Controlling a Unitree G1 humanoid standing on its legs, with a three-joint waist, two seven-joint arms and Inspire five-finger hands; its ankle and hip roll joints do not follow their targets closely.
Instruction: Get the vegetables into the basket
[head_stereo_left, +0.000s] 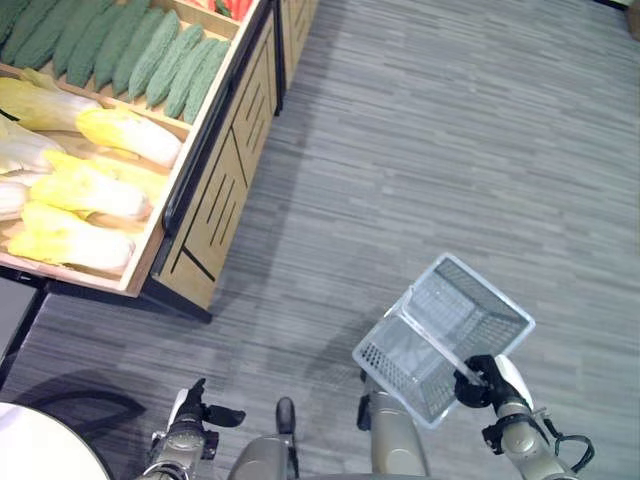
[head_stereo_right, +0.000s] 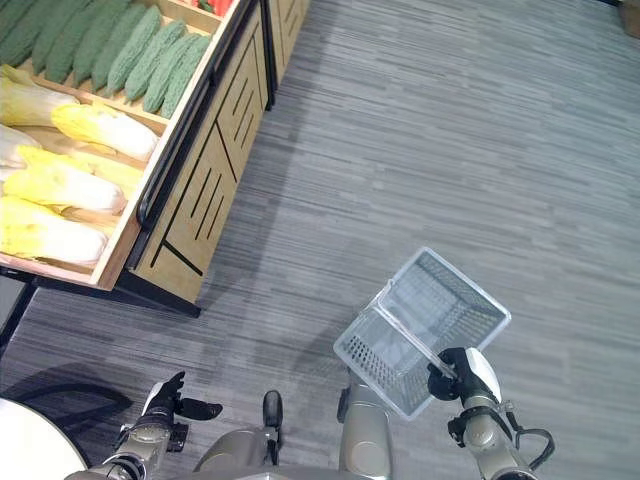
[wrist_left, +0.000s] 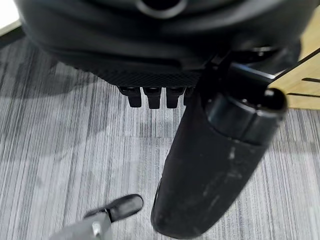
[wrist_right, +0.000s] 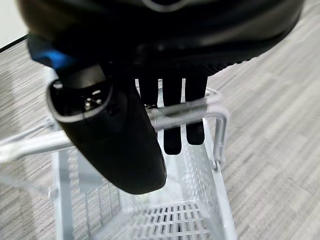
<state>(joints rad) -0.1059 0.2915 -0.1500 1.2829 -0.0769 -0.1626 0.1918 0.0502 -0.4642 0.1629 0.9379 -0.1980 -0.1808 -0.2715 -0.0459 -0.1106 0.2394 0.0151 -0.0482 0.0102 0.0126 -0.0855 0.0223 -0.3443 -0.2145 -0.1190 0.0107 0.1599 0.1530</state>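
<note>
My right hand (head_stereo_left: 481, 381) hangs low at the right, fingers curled round the handle (wrist_right: 192, 107) of a clear mesh basket (head_stereo_left: 472, 292), which tilts above the floor with nothing inside. The same hand (wrist_right: 115, 145) shows close up over the basket (wrist_right: 165, 216). Vegetables lie in a wooden display stand (head_stereo_left: 218, 190) at the upper left: pale yellow cabbages (head_stereo_left: 88, 190) in the near bin, bumpy green gourds (head_stereo_left: 130, 50) in the bin behind. My left hand (head_stereo_left: 193, 411) hangs at the lower left, fingers relaxed, holding nothing, well short of the stand; its thumb (wrist_left: 210, 170) sticks out over the floor.
Grey striped floor (head_stereo_left: 440, 140) stretches wide to the right of the stand. A round white table edge (head_stereo_left: 40, 445) sits at the lower left corner. Something red (head_stereo_left: 236, 8) lies in the farthest bin.
</note>
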